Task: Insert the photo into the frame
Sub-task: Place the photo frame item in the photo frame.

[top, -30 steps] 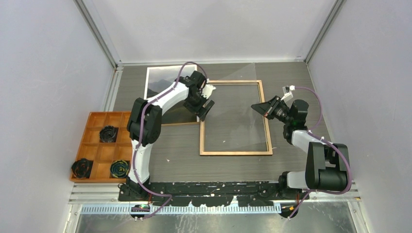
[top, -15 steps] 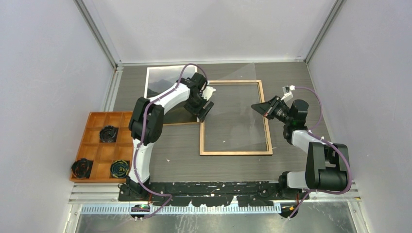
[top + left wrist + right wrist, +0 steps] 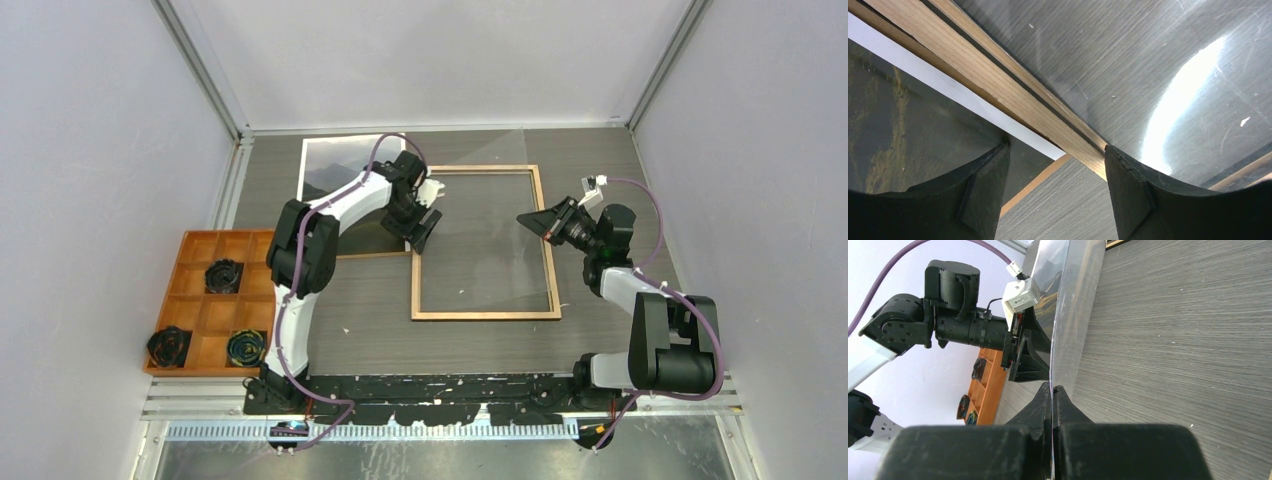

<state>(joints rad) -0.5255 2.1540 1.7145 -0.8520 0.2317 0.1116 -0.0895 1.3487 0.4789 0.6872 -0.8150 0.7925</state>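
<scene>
left gripper (image 3: pixel 1055 162) apart, astride left rail of frame (image 3: pixel 486 315) | right gripper (image 3: pixel 1052 390) clamped on pane (image 3: pixel 1075 310) edge, pane tilted over frame | photo (image 3: pixel 335 165) flat, just left of frame

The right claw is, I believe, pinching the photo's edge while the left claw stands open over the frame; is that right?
No: the right wrist view shows the right claw pinching the edge of the clear pane, not the photo. The left claw is open over the frame.
</scene>
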